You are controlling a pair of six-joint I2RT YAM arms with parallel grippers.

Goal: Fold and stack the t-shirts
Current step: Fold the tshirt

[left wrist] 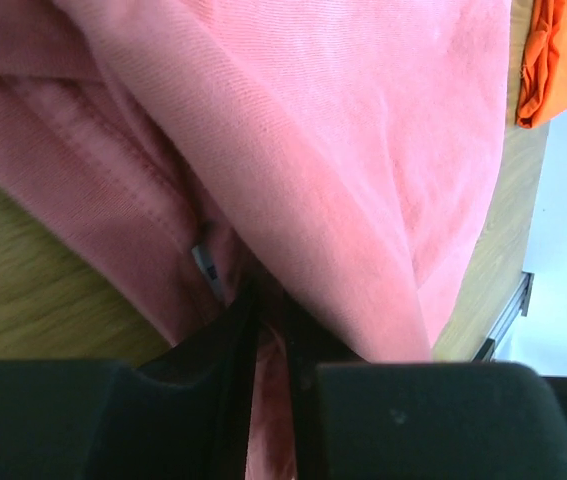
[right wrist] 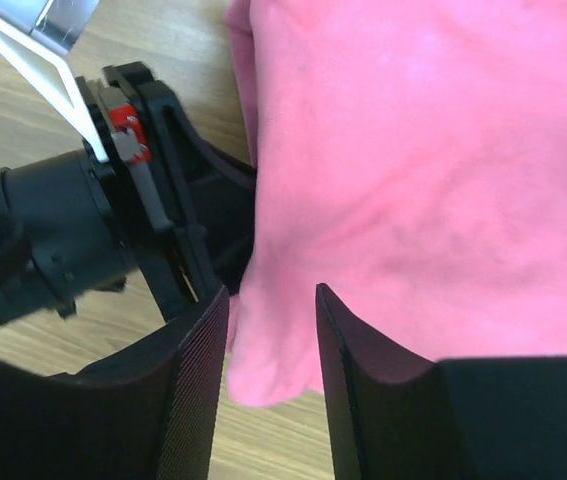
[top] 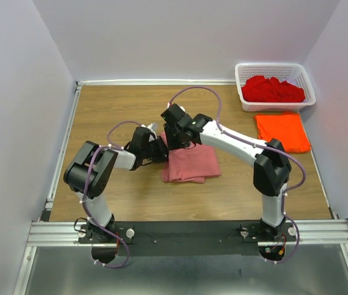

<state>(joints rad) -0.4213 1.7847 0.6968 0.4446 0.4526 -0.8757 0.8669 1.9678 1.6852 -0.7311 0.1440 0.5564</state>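
Salmon-pink t-shirt (top: 192, 165): folded, laid flat on the wooden table (top: 112, 110).
Left gripper (left wrist: 271, 300): set at this tee's left edge; clenched on a fold of its cloth.
Right gripper (right wrist: 271, 292): set at the tee's far-left corner; fingers parted, cloth edge seen loose between them.
Orange t-shirt (top: 282, 131): folded flat, well apart to the tee's right.
Red t-shirts (top: 272, 90): heaped in a white lattice basket (top: 243, 70), well apart to the tee's far right.

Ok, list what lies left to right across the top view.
left arm → pink tee → orange tee. The basket overlaps the orange tee, so it is left out.
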